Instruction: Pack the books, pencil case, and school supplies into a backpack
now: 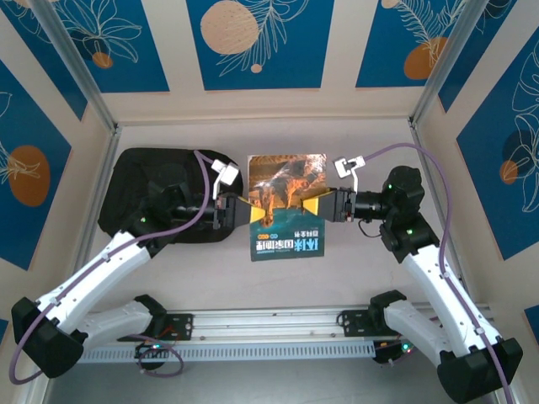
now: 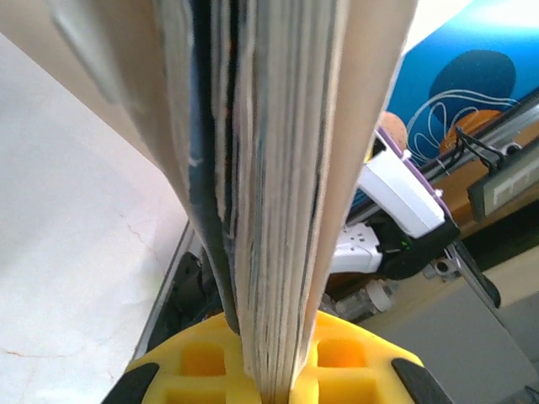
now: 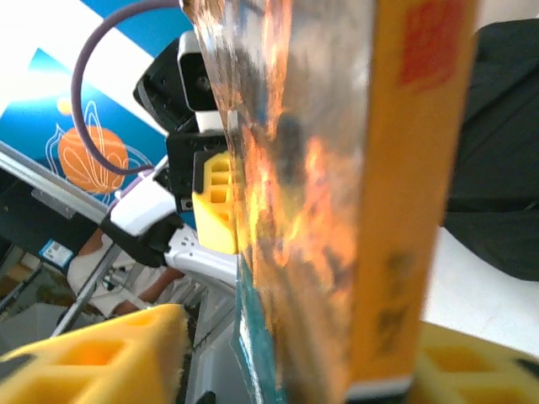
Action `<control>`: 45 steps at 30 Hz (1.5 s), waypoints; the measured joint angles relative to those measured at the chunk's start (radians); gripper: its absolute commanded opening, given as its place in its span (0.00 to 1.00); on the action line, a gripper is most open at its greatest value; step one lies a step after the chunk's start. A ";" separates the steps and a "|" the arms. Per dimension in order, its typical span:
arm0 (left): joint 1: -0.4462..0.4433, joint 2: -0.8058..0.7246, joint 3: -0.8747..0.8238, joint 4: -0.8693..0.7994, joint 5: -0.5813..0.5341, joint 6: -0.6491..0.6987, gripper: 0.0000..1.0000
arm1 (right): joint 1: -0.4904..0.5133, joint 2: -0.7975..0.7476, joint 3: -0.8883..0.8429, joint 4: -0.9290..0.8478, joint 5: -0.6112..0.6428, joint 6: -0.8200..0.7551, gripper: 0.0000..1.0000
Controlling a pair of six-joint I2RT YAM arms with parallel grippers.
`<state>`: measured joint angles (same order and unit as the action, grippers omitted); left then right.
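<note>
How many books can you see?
1 for sure: the blue-and-orange book, over the middle of the table, clamped by the left pincer, the right pincer at its other edge. Its page edge looks layered, but the layers are just its pages.

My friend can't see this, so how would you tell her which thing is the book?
On the pale table, a big black backpack lies at the left. Just right of it, the book sits between the yellow left claw and right claw. Unlike the plain black bag, it is flat and colourful: an orange-brown picture above a teal band with white letters.
</note>
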<state>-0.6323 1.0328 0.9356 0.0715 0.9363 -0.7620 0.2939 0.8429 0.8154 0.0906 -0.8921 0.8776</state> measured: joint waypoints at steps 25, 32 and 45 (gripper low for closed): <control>-0.097 0.018 -0.166 0.605 -0.660 -0.351 0.00 | 0.369 0.159 -0.313 0.845 0.879 0.491 0.76; -0.124 0.016 -0.172 0.605 -0.727 -0.336 0.00 | 0.407 0.167 -0.271 0.879 0.981 0.428 0.34; -0.148 0.002 -0.067 0.131 -0.878 -0.143 0.72 | 0.301 -0.045 -0.329 0.533 1.026 0.357 0.00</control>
<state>-0.7799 1.0351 0.8688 0.2024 0.0586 -0.9054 0.5953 0.7975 0.4862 0.6235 0.1341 1.2346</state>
